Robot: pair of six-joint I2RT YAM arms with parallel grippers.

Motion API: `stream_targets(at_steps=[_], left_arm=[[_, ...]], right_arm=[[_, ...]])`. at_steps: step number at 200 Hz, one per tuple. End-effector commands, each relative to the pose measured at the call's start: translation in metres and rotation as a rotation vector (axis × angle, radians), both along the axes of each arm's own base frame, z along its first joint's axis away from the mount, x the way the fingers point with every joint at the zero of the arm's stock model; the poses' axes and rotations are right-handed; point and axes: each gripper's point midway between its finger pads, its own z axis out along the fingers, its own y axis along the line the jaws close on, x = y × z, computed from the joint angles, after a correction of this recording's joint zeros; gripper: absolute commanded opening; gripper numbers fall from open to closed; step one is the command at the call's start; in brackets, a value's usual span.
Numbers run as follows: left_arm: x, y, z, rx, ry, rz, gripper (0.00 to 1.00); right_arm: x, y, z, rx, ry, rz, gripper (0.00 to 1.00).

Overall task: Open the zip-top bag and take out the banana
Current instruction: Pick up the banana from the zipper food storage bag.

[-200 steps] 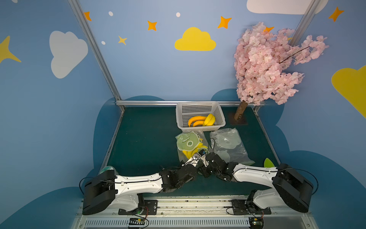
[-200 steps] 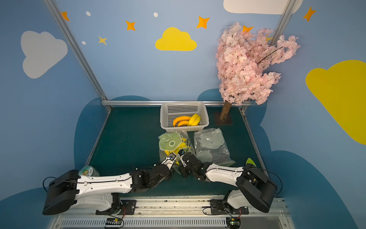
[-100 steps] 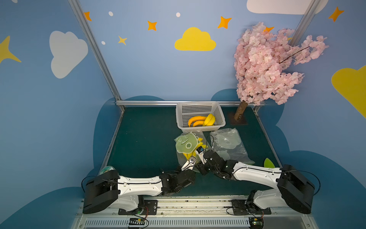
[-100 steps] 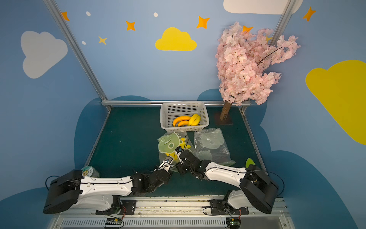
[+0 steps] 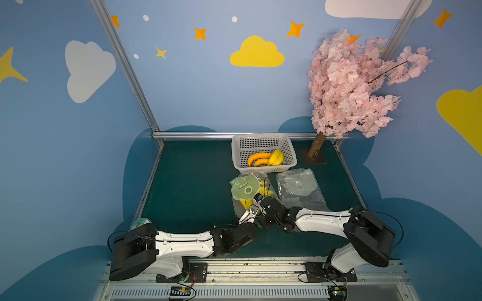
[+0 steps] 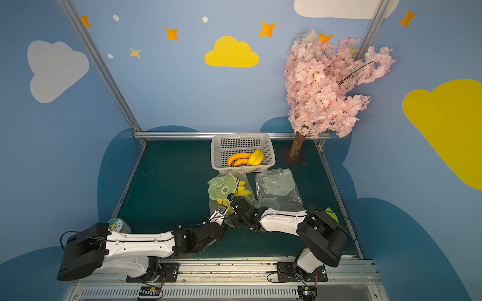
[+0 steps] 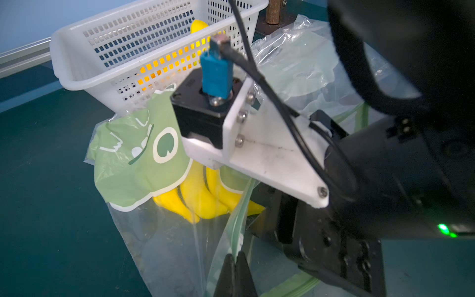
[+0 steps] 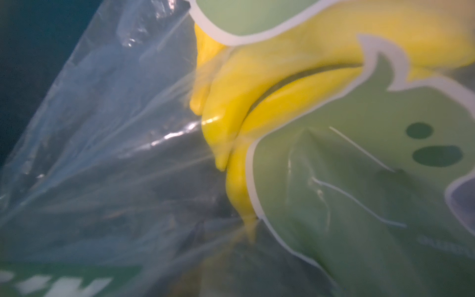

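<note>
The zip-top bag (image 5: pixel 245 189) (image 6: pixel 221 189), clear with a green dinosaur print, lies in front of the basket. A bunch of yellow bananas (image 5: pixel 268 193) (image 7: pixel 198 198) (image 8: pixel 226 115) is inside it. My left gripper (image 7: pixel 236 257) (image 5: pixel 252 210) is shut on the bag's green zip edge at the near end and holds that lip up. My right gripper (image 7: pixel 267 218) (image 5: pixel 260 204) reaches into the bag's mouth from the right, close to the bananas. Plastic and its own camera mount hide its fingertips. The right wrist view shows the bananas through blurred plastic.
A white basket (image 5: pixel 290 153) behind the bag holds more bananas. A second, empty clear bag (image 5: pixel 300 187) lies to the right. A pink blossom tree (image 5: pixel 317 148) stands at the back right. A small round tin (image 5: pixel 140 222) sits by the left arm's base.
My left gripper has barely moved and stays shut on the bag's edge. My right gripper has pushed farther into the bag toward the bananas.
</note>
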Motion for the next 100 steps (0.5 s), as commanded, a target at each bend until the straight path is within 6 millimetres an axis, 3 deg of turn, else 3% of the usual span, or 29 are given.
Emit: stream_targets(at_steps=[1, 100], left_arm=[[-0.001, 0.002, -0.002, -0.006, -0.002, 0.001, 0.03], [0.0, 0.014, -0.005, 0.031, -0.015, 0.023, 0.03]], right_arm=[[0.006, 0.007, 0.001, 0.0, -0.014, 0.023, 0.44], [-0.002, 0.013, -0.001, -0.002, 0.044, 0.087, 0.03]])
